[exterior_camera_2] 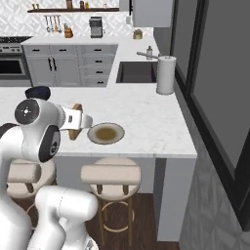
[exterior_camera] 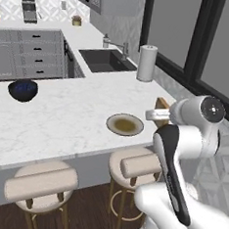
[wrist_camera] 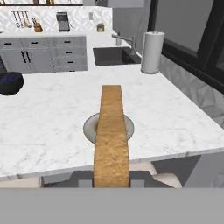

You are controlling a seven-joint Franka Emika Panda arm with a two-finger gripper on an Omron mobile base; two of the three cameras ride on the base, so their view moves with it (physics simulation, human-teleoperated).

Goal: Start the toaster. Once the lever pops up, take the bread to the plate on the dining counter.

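Bread [wrist_camera: 111, 140] fills the middle of the hand view, a golden-tan slice seen edge-on, its crusted edge running straight away from the gripper [wrist_camera: 112, 181] that is clamped on its near end (the fingertips themselves are hidden behind the slice, but it is clearly carried clear of the counter). From the base views the slice [exterior_camera: 162, 112] stands upright on edge in the hand, just short of the counter's near edge. Directly ahead of the tool and below the slice's far half lies the plate [wrist_camera: 89, 129], small, round and greyish with a darker centre, resting on the dining counter [wrist_camera: 52, 127] close to its overhanging edge; in the right base view the plate [exterior_camera_2: 106, 133] sits just beyond the bread [exterior_camera_2: 75, 127], nearly touching in outline though the slice is above it. So the plate lies forward and down from the gripper, along the slice's long axis, and my judgement is that the coming move is a short advance and a lowering, with the slice tipped flat before release. Beneath the overhang are two round stools [exterior_camera: 41, 184]. Farther off to the tool's left sits a dark blue bowl [wrist_camera: 9, 83], ahead to the right a paper towel roll [wrist_camera: 152, 52] beside the sink [wrist_camera: 111, 56], and beyond them grey cabinets [wrist_camera: 43, 59].
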